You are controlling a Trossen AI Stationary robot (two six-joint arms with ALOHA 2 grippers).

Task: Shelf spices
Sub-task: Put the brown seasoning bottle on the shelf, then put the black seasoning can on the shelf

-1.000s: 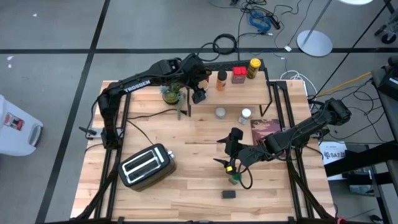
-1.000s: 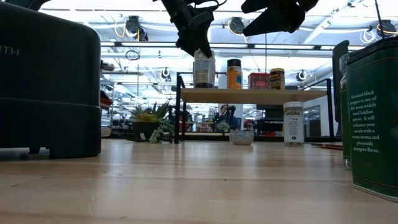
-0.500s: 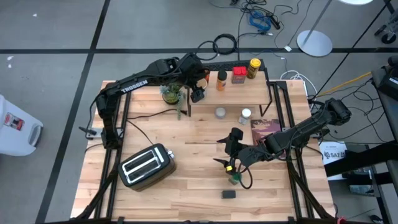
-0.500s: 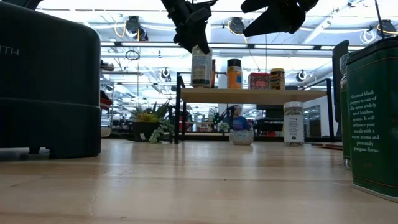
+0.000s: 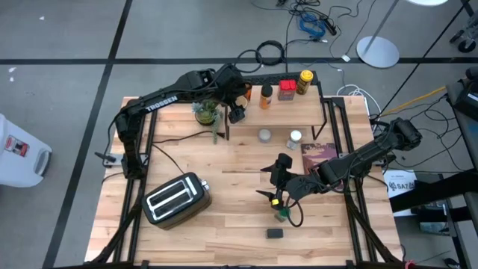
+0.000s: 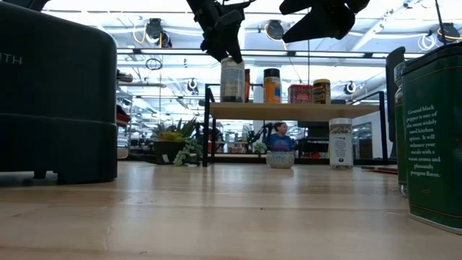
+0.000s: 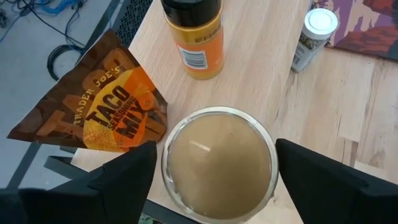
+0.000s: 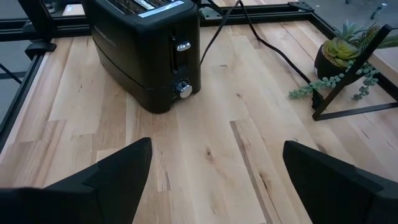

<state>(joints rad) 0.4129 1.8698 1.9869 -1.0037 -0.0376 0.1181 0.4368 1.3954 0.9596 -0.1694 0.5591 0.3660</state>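
Observation:
My left gripper (image 7: 216, 180) is open over the left end of the shelf (image 5: 299, 108), one finger on each side of a tan-lidded spice jar (image 7: 219, 163) without touching it. The jar (image 6: 232, 79) stands upright on the shelf top. Beside it are a taco seasoning packet (image 7: 93, 106), an orange bottle (image 5: 266, 96), a red tin (image 5: 286, 91) and a yellow jar (image 5: 305, 82). Two small jars (image 5: 264, 135) (image 5: 294, 139) stand on the table by the shelf. My right gripper (image 5: 278, 183) hangs open over the table's middle, above a green tin (image 5: 281, 214).
A black toaster (image 5: 175, 198) sits at the near left with its cable running toward the far side. A potted plant (image 5: 205, 112) stands left of the shelf. A dark red card (image 5: 317, 153) and a small black tin (image 5: 275, 233) lie on the table. A person (image 6: 278, 137) shows far behind.
The tan-lidded jar has shifted slightly toward the shelf's left end. My left gripper has risen a little, so its fingertips are now at the jar's top rather than around its lid.

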